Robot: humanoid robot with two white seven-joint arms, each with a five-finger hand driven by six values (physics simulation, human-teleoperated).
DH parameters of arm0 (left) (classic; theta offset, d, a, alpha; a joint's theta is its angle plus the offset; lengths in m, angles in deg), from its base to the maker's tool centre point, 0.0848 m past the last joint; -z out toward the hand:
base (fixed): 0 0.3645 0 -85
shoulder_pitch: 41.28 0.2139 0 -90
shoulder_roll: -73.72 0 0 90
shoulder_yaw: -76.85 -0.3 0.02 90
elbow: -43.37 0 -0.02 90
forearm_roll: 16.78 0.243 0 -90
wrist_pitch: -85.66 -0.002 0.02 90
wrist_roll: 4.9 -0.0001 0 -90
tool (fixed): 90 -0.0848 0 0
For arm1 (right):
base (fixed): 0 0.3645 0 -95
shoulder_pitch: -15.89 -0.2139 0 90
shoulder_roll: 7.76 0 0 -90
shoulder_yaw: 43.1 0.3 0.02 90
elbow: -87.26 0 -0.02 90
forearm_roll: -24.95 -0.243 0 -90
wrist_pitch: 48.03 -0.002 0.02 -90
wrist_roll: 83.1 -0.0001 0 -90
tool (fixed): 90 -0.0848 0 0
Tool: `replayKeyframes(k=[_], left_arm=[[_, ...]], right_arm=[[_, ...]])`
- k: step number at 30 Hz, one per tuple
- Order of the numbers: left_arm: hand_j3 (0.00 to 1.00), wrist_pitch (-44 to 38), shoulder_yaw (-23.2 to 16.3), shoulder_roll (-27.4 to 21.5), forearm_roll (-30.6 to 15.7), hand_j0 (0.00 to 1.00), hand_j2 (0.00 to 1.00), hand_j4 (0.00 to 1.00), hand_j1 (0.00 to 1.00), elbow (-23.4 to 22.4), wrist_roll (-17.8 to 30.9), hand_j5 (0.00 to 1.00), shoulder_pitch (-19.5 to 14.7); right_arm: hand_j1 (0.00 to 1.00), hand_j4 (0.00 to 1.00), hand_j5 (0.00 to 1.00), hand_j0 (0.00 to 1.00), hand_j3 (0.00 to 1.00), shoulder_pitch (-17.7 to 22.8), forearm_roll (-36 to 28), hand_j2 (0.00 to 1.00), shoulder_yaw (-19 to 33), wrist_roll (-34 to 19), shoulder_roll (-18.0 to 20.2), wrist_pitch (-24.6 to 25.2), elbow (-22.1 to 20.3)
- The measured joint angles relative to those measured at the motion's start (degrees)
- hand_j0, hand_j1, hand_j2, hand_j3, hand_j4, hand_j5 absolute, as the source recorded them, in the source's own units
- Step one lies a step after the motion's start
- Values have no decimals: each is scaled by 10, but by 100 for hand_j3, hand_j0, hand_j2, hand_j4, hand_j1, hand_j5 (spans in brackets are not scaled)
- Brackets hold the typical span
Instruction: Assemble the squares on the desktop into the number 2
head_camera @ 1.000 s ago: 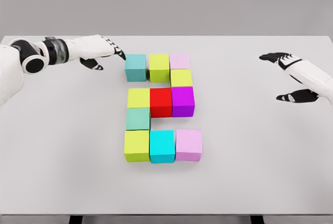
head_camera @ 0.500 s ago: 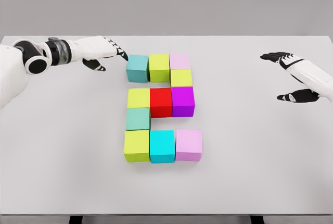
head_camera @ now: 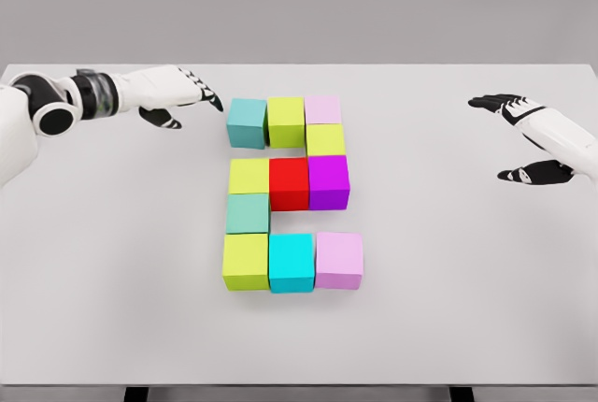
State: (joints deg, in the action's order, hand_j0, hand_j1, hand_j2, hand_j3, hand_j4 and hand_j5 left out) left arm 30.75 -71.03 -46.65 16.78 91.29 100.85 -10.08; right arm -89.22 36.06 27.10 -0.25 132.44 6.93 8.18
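Eleven coloured cubes sit together on the white table (head_camera: 112, 271), laid out in the shape of a 2. The top row runs from a teal cube (head_camera: 247, 122) through a yellow-green cube (head_camera: 286, 122) to a pale pink cube (head_camera: 323, 110). Below the pink one is a second yellow-green cube (head_camera: 325, 140), and under that a purple cube (head_camera: 328, 182). The middle row reads, from the picture's left, a yellow-green cube (head_camera: 249, 176), a red cube (head_camera: 289, 183) and the purple one. A muted teal-green cube (head_camera: 248, 214) drops down from the left end of that row. The bottom row is a lime cube (head_camera: 246, 261), a cyan cube (head_camera: 291, 263) and a light lilac cube (head_camera: 338, 260). Neighbouring cubes touch or nearly touch.

The left hand (head_camera: 173, 92) hangs over the table just to the left of the top teal cube, apart from it, its fingers extended and loosely spread, holding nothing. The right hand (head_camera: 525, 136) is well apart from the cubes near the table's right edge, fingers open and empty.
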Motion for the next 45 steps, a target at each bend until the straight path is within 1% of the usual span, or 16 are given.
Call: replayKeyframes(k=[3,9,45], left_arm=[[78,0,-1,-4,1,78,78,78,78,14,0,78,4],[78,0,-3,-5,2,78,78,78,78,25,0,78,4],[78,0,-3,-4,2,78,78,78,78,37,5,78,5]], right_arm=[[100,100,100,100,100,0,0,100,0,0,0,0,0],[100,100,100,100,100,0,0,100,0,0,1,0,0],[100,100,100,100,100,2,-1,100,0,1,2,0,2]])
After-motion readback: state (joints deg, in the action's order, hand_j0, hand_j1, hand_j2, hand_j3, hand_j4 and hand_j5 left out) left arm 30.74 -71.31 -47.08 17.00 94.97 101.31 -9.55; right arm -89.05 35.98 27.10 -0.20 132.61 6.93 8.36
